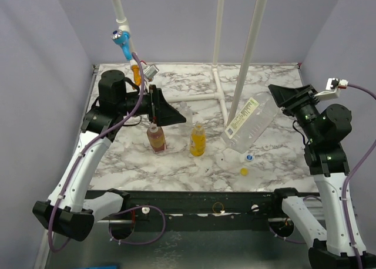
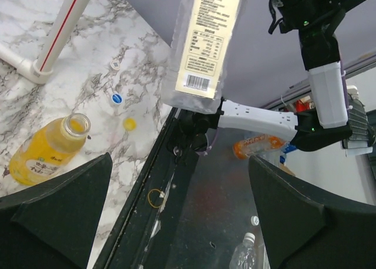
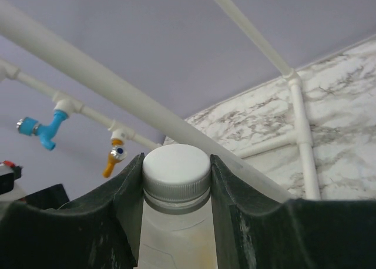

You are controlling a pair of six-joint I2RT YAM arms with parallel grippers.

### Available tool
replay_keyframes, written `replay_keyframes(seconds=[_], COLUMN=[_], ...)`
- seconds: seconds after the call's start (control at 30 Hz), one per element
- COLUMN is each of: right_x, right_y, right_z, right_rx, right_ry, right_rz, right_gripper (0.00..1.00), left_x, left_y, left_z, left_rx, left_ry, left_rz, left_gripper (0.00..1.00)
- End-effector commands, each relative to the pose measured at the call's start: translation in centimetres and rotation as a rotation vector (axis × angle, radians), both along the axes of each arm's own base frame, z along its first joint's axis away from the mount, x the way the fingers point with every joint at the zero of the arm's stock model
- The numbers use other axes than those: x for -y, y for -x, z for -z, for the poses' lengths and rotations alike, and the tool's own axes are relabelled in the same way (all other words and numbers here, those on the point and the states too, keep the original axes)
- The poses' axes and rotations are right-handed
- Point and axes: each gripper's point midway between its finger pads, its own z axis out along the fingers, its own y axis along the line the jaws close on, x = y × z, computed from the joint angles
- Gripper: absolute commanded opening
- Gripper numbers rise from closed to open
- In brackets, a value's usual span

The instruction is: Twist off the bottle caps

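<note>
The right gripper (image 3: 176,166) is clamping its 2 fingers (image 3: 126,213) around the top of the wider clear bottle (image 1: 251,123), squeezing it just at the white cap (image 3: 176,168), which is sitting on the neck. This bottle is leaning steeply, with its capped end up at the gripper on the right side of the tabletop (image 1: 117,163) and its base pointing down toward the middle. Whether the base is touching the marble surface cannot be told. Its printed label is facing up and toward the left.

The left gripper (image 2: 179,160) is standing wide apart and gripping nothing. It is hovering over the left half of the tabletop, just behind the brown bottle (image 1: 156,138).

The brown bottle is standing upright, and the yellow-orange bottle (image 1: 198,141) is standing upright just beside it on the right, apart from it. The left wrist view is showing the yellow-orange bottle's mouth open, with no cap on it.

3 caps are lying loose on the tabletop near the tilted bottle's base: a blue-and-white cap (image 1: 249,157), a yellow cap (image 1: 244,171) nearer the front edge, and a loose white cap (image 2: 115,63) farther back.

White pipes (image 1: 218,96) are lying behind the bottles, near the back.
</note>
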Motion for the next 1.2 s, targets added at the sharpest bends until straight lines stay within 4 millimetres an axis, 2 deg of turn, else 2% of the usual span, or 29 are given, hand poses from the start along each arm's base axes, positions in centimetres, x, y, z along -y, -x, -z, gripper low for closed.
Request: replay_keyframes(seconds=[0.0,0.17,0.23,0.33,0.43,0.53,0.73,0.83,0.93,0.97,1.17], right_x=[-2.1,-4.3,-6.2,-10.2,-14.8,-18.0,-21.8,-23.1,-24.1,-24.4,-26.6], right_y=[0.7,-0.4,-0.4,-0.5,0.3,0.1,-0.8,-0.8,-0.8,-0.6,1.1], right_z=[-4.4,-7.7,-9.1,-10.2,-11.6,-12.0,-11.6,-11.6,-11.8,-12.6,-14.1], right_rx=[0.131,0.202,0.231,0.254,0.283,0.294,0.297,0.312,0.336,0.363,0.404], right_ry=[0.014,0.029,0.052,0.100,0.157,0.226,0.310,0.334,0.326,0.297,0.247], right_rz=[-0.122,-0.197,-0.233,-0.285,-0.334,-0.322,-0.305,-0.278,-0.270,-0.275,-0.315], right_gripper=[0.00,0.00,0.00,0.00,0.00,0.00,0.00,0.00,0.00,0.00,0.00], left_x=[2.1,4.9,5.5,5.7,5.2,4.1,1.8,0.6,-0.2,-0.3,-1.2], left_y=[-1.8,-3.9,-4.2,-4.2,-4.1,-4.1,-2.4,-1.5,-1.3,-1.1,-2.3], left_z=[-2.3,-5.2,-6.2,-7.1,-7.4,-7.2,-6.9,-6.1,-4.6,-4.2,-2.2], left_rx=[0.100,0.161,0.200,0.241,0.302,0.352,0.391,0.413,0.394,0.399,0.402], left_ry=[0.000,0.011,0.011,0.007,-0.009,-0.040,-0.066,-0.081,-0.103,-0.108,-0.143], left_rz=[0.035,0.077,0.085,0.086,0.056,-0.018,-0.134,-0.180,-0.223,-0.222,-0.308], left_gripper=[0.99,0.99,0.99,0.99,0.99,0.99,0.99,0.99,0.99,0.99,0.99])
